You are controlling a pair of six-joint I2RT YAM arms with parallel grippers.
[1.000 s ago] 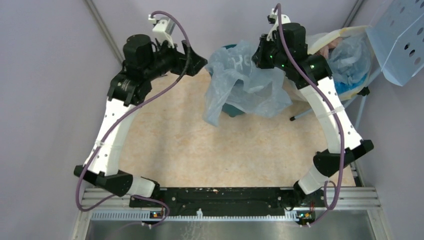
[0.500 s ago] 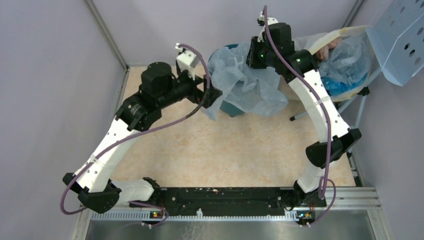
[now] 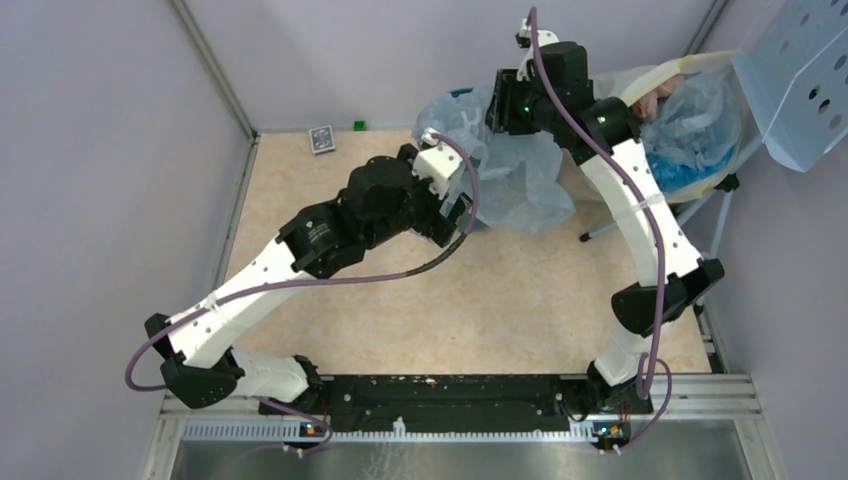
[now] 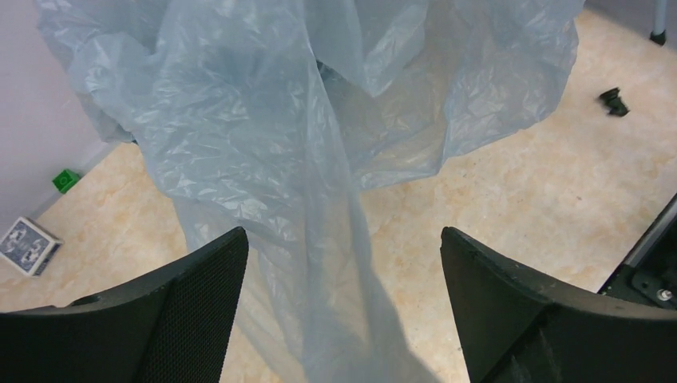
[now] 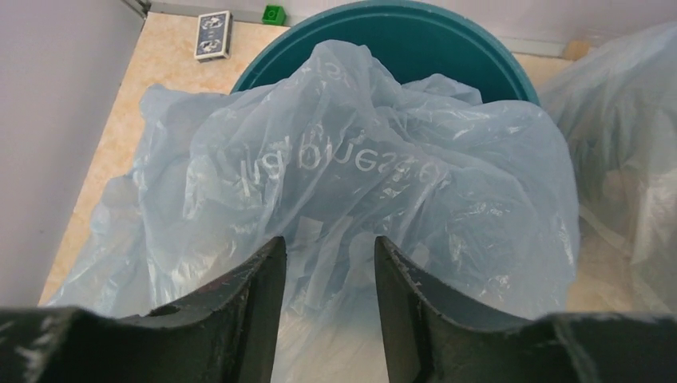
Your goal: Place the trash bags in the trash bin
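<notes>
The pale-blue trash bag (image 3: pixel 525 180) with white lettering lies draped over the dark-teal trash bin (image 5: pixel 415 32), hiding most of it; one end hangs down the bin's front to the floor. My right gripper (image 5: pixel 326 243) hovers over the bin, jaws partly open, with bag folds (image 5: pixel 359 159) just beyond its tips. My left gripper (image 4: pixel 343 247) is wide open high at the bin's front (image 3: pixel 455 212). The hanging end of the bag (image 4: pixel 271 159) sits between its fingers without touching them.
A card box (image 3: pixel 321 138) and a green cube (image 3: pixel 359 125) lie by the back wall, left of the bin. A big yellowish sack (image 3: pixel 690 120) on a stand and a perforated blue panel (image 3: pixel 800 80) are at the back right. A small black piece (image 4: pixel 613 101) lies on the floor.
My left arm has swung from the back left toward the middle, down to the bag's hanging end. My right gripper barely moved over the bin. The bag settled lower.
</notes>
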